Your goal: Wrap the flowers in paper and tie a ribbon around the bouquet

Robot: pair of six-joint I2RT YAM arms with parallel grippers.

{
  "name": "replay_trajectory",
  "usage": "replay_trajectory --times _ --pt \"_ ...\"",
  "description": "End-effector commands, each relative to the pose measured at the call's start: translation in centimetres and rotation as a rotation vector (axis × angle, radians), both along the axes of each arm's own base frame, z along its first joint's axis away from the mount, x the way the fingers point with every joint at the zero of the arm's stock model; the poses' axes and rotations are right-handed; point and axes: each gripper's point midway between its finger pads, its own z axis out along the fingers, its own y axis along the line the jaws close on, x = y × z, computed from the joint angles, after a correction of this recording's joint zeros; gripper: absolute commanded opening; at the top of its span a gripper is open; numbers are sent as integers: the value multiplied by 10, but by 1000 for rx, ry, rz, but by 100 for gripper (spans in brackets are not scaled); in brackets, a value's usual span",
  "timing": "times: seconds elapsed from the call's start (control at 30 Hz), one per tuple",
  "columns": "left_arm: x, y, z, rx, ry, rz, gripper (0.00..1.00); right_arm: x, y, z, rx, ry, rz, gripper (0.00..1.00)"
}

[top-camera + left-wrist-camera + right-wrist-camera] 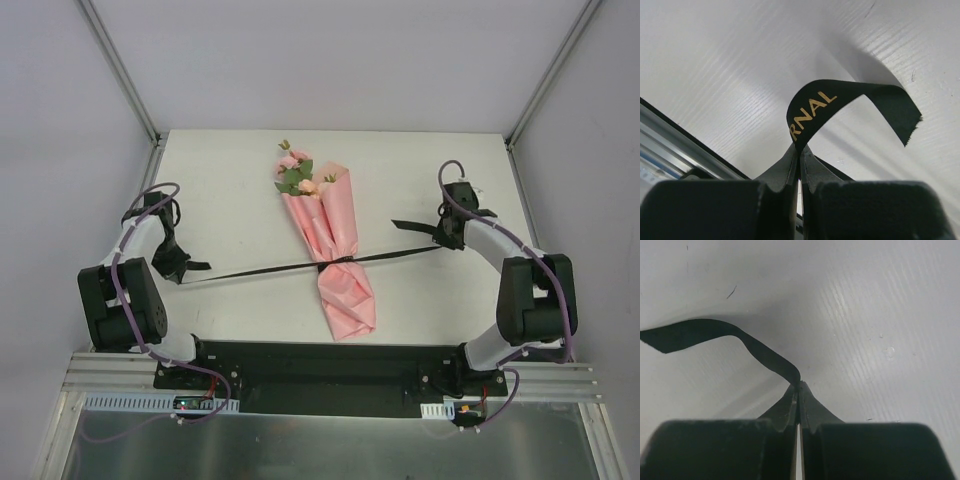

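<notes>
Left arm, right arm: white curved links, bulky black joint housings, purple cables looped alongside, matte black tapered jaws.

The ribbon is showing black with gold capital lettering. The paper is showing plain pink, and the flowers pale pink with green leaves. The table is looking white, finely ribbed.

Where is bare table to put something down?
Bare: the table left and right of the bouquet, beyond the ribbon; also strips between the ribbon and the black base rail. Crowded: the middle band, where the ribbon crosses the bouquet.
</notes>
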Motion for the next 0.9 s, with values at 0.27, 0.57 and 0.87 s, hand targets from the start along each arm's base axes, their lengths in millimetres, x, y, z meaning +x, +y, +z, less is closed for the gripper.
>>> replay_trajectory --times 0.27,0.57,0.87 --pt "-15 37 10 101 -2 108 0 23 -58 -8 279 -193 -430 0" --pt "-24 53 16 135 -6 167 0 26 -107 7 319 -319 -602 0" --pt "6 18 16 5 -92 29 0 46 -52 10 206 -102 -259 0"
